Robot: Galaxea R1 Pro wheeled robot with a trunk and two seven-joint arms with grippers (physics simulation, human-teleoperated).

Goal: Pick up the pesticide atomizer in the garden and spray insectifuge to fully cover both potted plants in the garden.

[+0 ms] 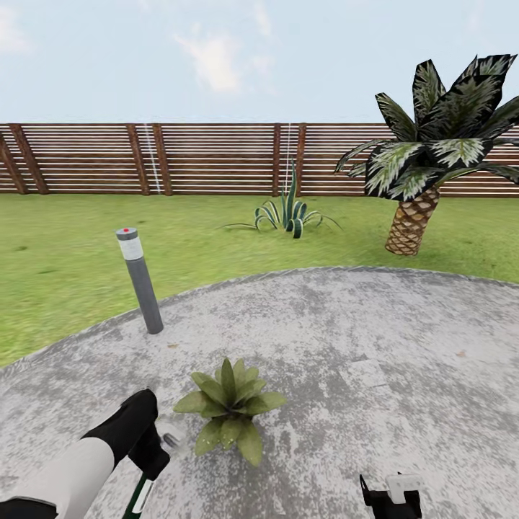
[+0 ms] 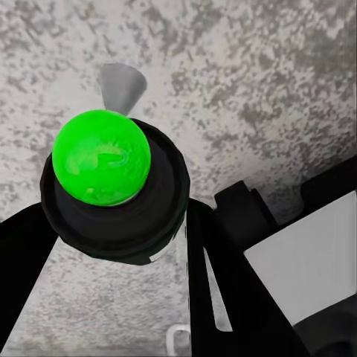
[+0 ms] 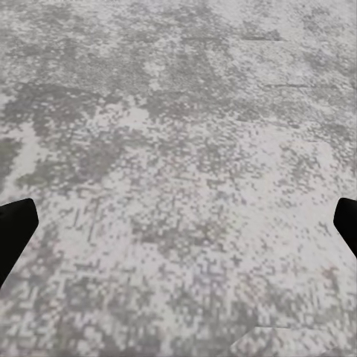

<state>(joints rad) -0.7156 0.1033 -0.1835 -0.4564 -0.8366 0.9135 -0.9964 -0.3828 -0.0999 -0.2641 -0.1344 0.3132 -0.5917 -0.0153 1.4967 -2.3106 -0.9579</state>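
A mottled grey patio spreads underfoot. The left tool is clamped round the pesticide atomizer, just beside a potted plant. The right tool hangs with fingers spread, empty. Farther off stand a bollard lamp, lawn, palm and fence.

We're outdoors in a garden: green lawn w/ a round mottled grey paved patio, brown slatted wooden fence at the back under open sky, a palm, a striped agave clump, a grey bollard lamp & a potted plant.
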